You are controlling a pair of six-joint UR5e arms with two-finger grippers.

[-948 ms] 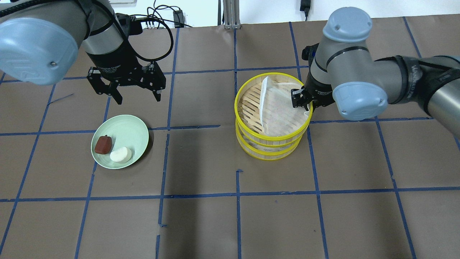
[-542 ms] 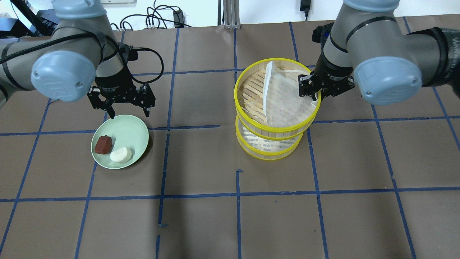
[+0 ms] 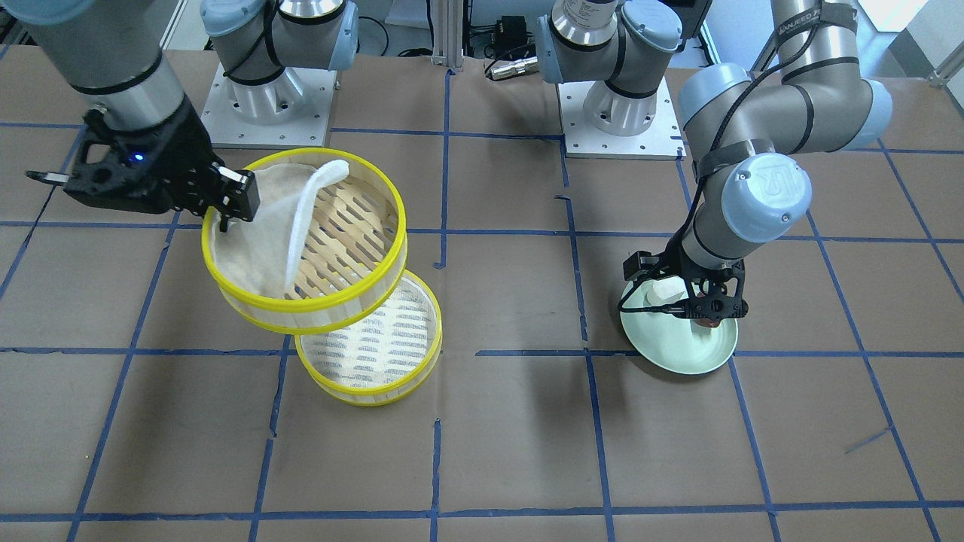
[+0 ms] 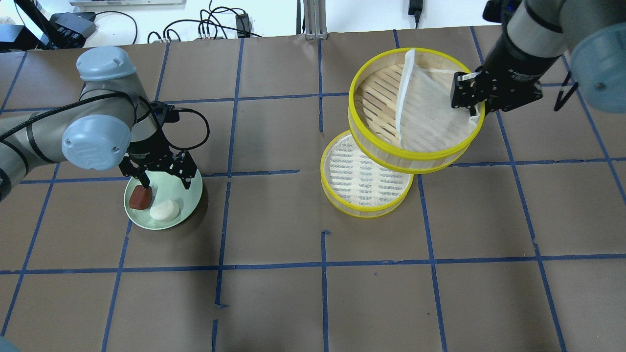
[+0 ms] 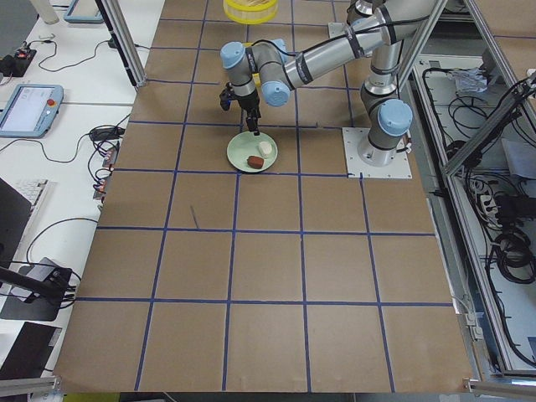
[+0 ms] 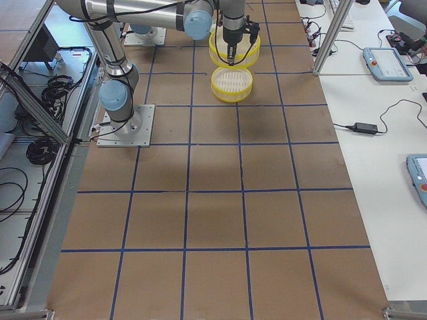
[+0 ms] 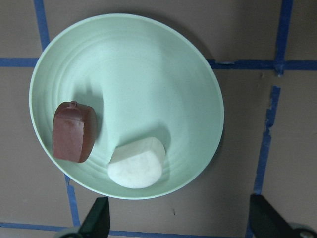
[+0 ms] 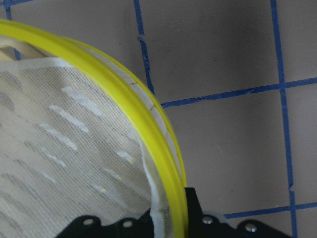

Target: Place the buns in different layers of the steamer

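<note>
The dark reddish-brown bun (image 4: 140, 197) and the white bun (image 4: 165, 210) lie side by side on the pale green plate (image 4: 182, 191). My left gripper (image 4: 166, 185) is open and empty well above the plate. Both fingers are well above the brown bun. In the left wrist view the brown bun (image 7: 74, 131) and the white bun (image 7: 136, 162) lie in front of the fingertips (image 7: 96, 218). My right gripper (image 4: 470, 105) is shut on the rim of the upper steamer tray (image 4: 374, 93). It holds the tray tilted in the air, with its liner folded. The lower tray (image 4: 367, 211) rests on the table.
Blue tape lines grid the brown table. Cables and a metal post (image 4: 315, 19) are at the far edge. The arm bases (image 3: 263, 105) are bolted at the robot's side. The lifted tray overlaps the lower tray's far right part.
My right gripper has lifted the upper tray off the lower one, up and to the right. My left gripper has come down from beyond the plate to over it.
</note>
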